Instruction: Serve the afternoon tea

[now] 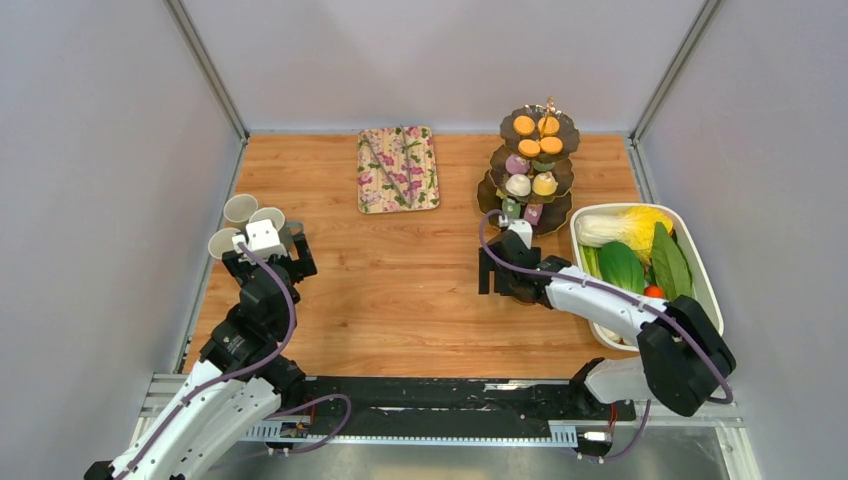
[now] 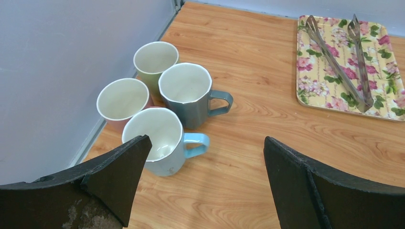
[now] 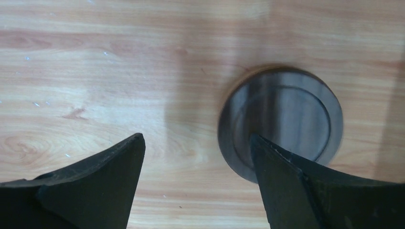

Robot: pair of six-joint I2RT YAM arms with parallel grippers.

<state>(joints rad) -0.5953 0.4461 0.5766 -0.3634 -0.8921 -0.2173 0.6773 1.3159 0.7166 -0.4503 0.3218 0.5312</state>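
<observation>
Four pastel mugs stand together at the table's left edge [image 1: 243, 218]: green [image 2: 155, 59], grey-blue [image 2: 188, 90], pink [image 2: 123, 100] and light blue [image 2: 160, 138]. My left gripper [image 2: 206, 139] is open and empty just in front of them, its left finger over the light blue mug's rim. It also shows in the top view [image 1: 268, 262]. The dark three-tier stand [image 1: 538, 165] holds colourful cakes at the back right. My right gripper [image 3: 196, 138] is open and points down at the table, in front of the stand [image 1: 500, 272]. Its right finger overlaps the left edge of a dark round coaster [image 3: 291, 114].
A floral tray [image 1: 398, 170] with metal tongs [image 2: 339, 62] lies at the back centre. A white tub of vegetables [image 1: 645, 262] stands at the right edge, next to my right arm. Grey walls close in the left, back and right sides.
</observation>
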